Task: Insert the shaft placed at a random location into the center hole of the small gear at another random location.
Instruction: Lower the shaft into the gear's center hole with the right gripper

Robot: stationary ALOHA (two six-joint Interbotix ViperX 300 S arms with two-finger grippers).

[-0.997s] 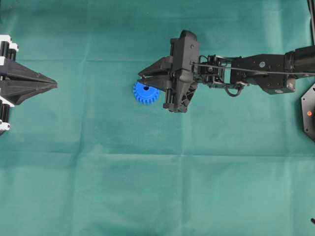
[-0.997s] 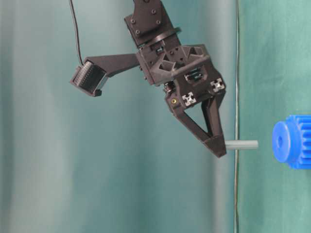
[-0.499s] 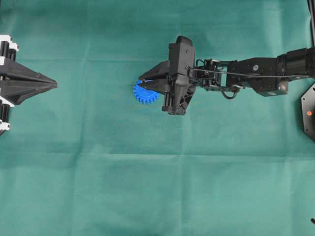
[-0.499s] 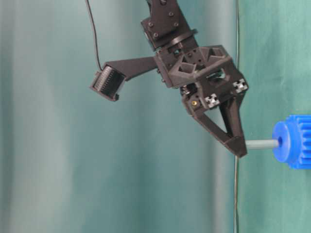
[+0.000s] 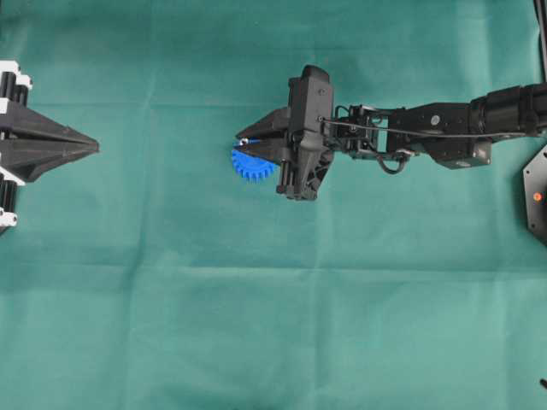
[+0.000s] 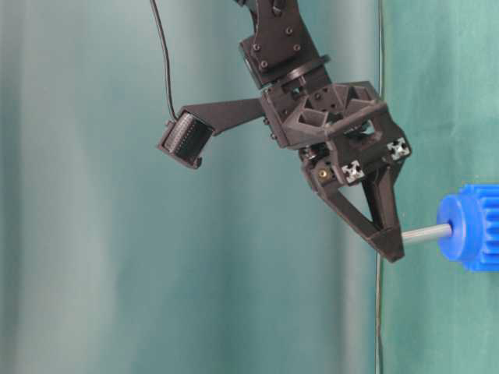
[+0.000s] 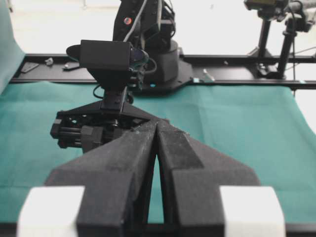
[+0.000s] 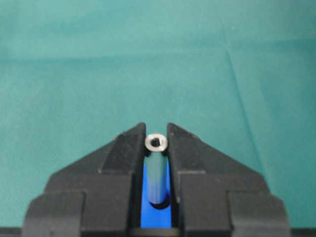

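**Seating the shaft: jam risk at the hub**

Pinching the shaft [image 6: 426, 232] between its fingertips, the right gripper [image 6: 387, 241] holds the pin with its far end at or just inside the center hole of the small gear [image 6: 470, 227], which lies flat on the green cloth [image 5: 273, 299]. From the right wrist camera the pin stands over the blue hub, its hollow top end between the pads. If the pin is slightly tilted, I judge further pushing could bind it at the hole's edge or slide the loose gear across the cloth. Letting go too early could leave it leaning and toppling. How deep it sits cannot be told. The left gripper [image 7: 157, 163] waits well apart, fingers pressed together.
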